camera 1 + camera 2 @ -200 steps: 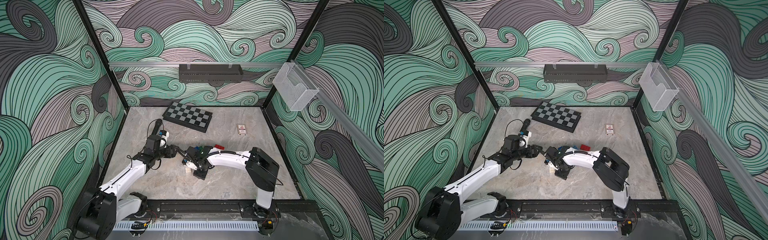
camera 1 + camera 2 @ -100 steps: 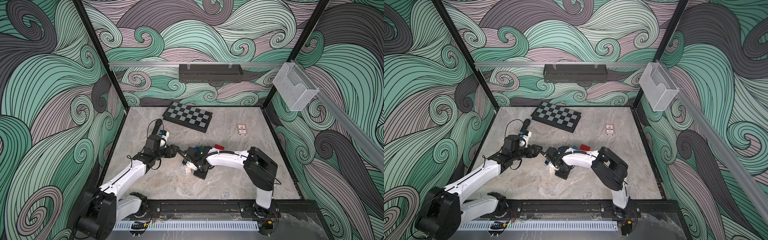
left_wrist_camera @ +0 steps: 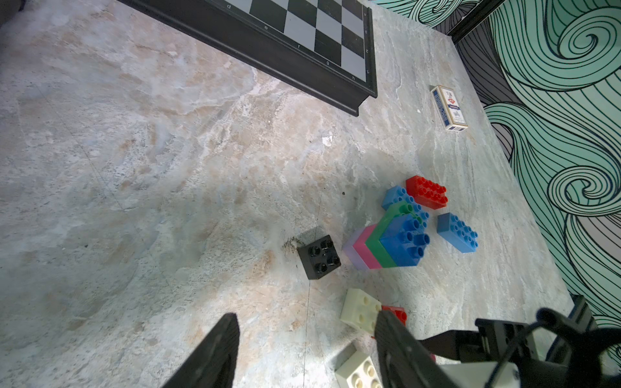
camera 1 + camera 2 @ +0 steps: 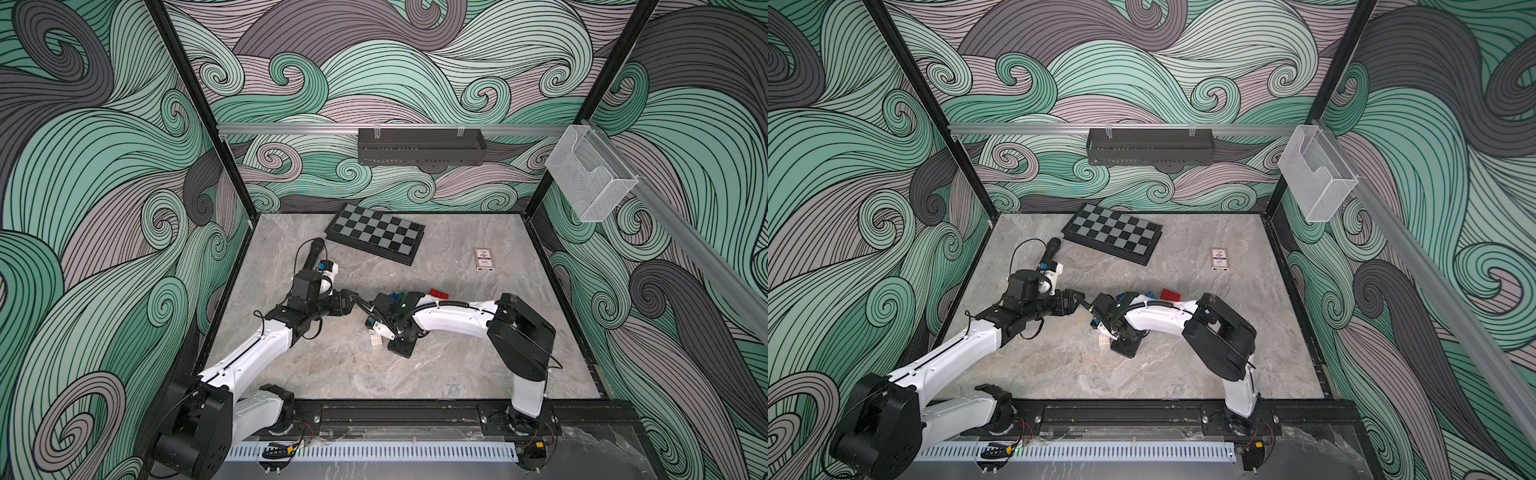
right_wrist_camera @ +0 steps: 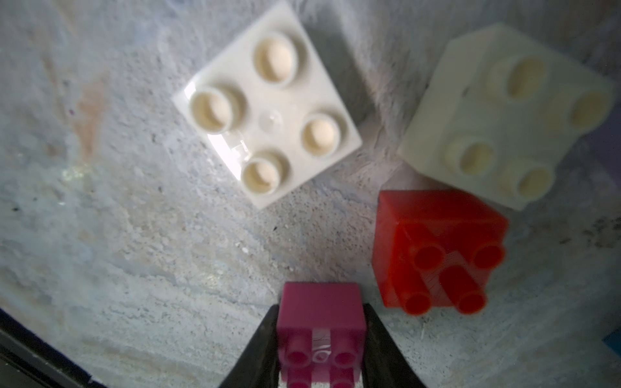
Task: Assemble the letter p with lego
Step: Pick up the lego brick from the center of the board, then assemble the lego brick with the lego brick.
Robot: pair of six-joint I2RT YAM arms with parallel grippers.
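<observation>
Twelve bricks (image 3: pixel 403 240), one chessboard (image 3: pixel 302 33), one box (image 3: pixel 449 107)

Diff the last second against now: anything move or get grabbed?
The right arm's elbow edged slightly toward the left arm. The right tool is shut on the pink brick, though the earlier views are too coarse to show when. Unchanged: the left tool open, chessboard, card box.

grey marbled tabletop (image 4: pixel 332 374), checkered board (image 4: pixel 376 237) at the back, card box (image 4: pixel 483 259) — loose lego bricks (image 3: pixel 400 238) mid-table
</observation>
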